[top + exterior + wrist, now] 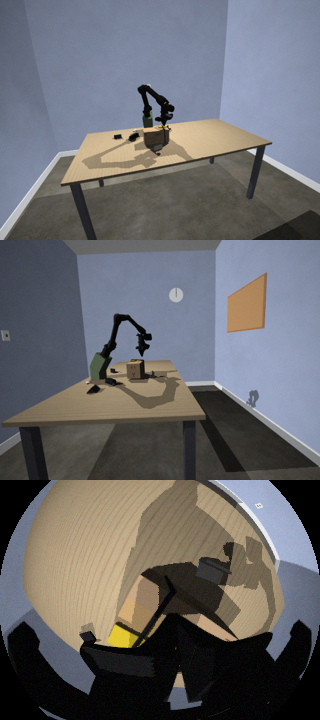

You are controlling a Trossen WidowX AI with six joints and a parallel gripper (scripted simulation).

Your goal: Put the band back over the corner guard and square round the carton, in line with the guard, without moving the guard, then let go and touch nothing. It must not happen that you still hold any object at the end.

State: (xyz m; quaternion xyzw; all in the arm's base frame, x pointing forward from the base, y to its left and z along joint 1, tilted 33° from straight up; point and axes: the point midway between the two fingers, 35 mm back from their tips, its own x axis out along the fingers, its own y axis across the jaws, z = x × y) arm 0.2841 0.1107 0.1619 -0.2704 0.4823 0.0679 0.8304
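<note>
1. Fingers of the black parallel-jaw gripper (141, 353) are pressed fully together with nothing between them, tips pointing down.
2. It hangs a little above the brown cardboard carton (154, 136) on the pale wooden table (219, 139), over the carton's far top edge.
3. On that edge sits the yellow corner guard (162, 126).
4. A thin dark band (164, 136) runs down the carton's side below the guard; the wrist view shows it crossing the top at a slant.
5. One small grey block (157, 147) lies just beside the carton.
</note>
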